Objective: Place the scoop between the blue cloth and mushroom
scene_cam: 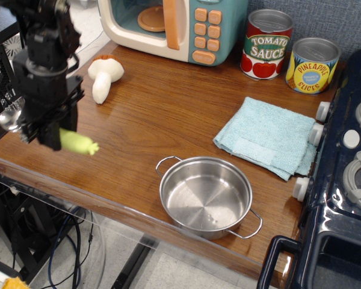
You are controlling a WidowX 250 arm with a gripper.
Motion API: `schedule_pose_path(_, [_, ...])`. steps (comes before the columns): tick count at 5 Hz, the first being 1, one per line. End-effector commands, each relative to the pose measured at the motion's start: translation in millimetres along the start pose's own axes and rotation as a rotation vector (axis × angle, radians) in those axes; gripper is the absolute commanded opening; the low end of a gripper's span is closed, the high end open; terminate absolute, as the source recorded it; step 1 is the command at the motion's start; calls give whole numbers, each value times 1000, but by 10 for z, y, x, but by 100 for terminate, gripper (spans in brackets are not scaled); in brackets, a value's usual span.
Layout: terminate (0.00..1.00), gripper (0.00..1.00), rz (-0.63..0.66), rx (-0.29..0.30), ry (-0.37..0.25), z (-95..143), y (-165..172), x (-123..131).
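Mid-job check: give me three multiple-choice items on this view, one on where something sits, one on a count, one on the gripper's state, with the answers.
1. Where does the blue cloth lie?
A. Inside the steel pot
B. On the wooden counter, beside the stove knobs on the right
C. On top of the toy microwave

2. How many cans stand at the back of the counter?
A. One
B. Two
C. Four

3. What is the gripper doing?
A. Shut on the scoop
B. Open above the mushroom
C. Holding the steel pot by a handle

Answers:
1. B, the cloth is flat on the counter with its right edge near the stove knobs.
2. B, a tomato sauce can and a pineapple slices can.
3. A, the scoop shows its yellow-green handle jutting from the closed fingers and its bowl on the other side; the mushroom and steel pot are untouched.
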State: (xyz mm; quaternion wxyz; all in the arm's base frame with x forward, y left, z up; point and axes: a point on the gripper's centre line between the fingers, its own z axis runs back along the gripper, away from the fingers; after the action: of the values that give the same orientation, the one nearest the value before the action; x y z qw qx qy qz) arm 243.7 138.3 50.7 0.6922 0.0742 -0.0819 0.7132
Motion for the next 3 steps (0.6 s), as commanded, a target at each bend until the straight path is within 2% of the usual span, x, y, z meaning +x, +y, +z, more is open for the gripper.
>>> schedule_pose_path(1, [0,0,-9,-194,35,701,-360,-293])
schedule_pose_path(2, [0,0,-18,-230,58,837,-609,-391])
schedule_pose_path(3, [0,0,-19,-260,106,835,-923,-531])
